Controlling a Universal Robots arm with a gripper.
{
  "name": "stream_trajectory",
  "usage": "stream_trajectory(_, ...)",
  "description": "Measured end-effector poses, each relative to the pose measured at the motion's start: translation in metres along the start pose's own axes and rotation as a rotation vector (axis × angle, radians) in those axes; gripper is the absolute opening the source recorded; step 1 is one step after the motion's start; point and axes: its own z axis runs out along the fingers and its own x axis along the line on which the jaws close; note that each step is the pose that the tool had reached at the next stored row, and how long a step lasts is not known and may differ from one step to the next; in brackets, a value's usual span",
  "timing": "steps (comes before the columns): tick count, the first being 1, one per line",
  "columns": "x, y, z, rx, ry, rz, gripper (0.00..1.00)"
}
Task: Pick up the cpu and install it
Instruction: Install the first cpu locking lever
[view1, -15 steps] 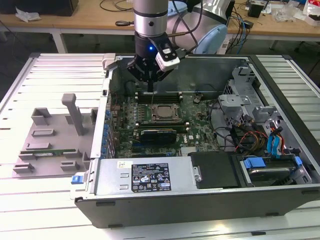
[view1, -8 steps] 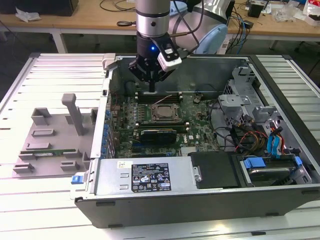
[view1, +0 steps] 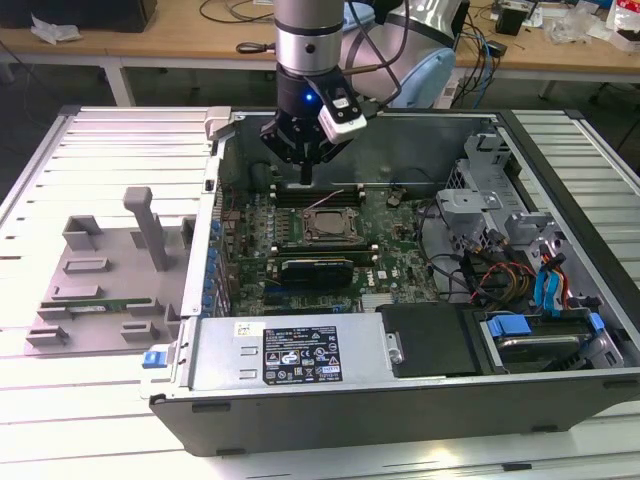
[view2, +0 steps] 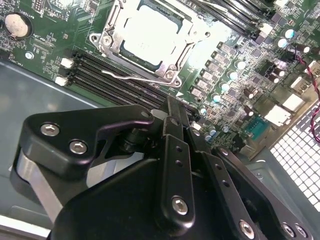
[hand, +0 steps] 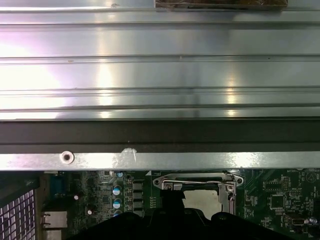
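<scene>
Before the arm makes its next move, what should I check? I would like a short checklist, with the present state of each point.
1. The cpu lies inside the socket frame: ok.
2. The claw carries nothing: ok. It is shut and nothing shows between its tips.
3. The claw is off the socket: ok. In the exterior view it hangs over the memory slots beside the socket.
4. The claw is not touching the board: cannot tell.
5. The wire lever is latched: cannot tell.
6. The cpu sits flat and is turned the right way: cannot tell.
</scene>
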Motion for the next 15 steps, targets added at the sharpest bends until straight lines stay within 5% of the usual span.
stream_trajectory(15,-0.0002,0.0003,0.0119,0.0,0.0,0.0,0.11)
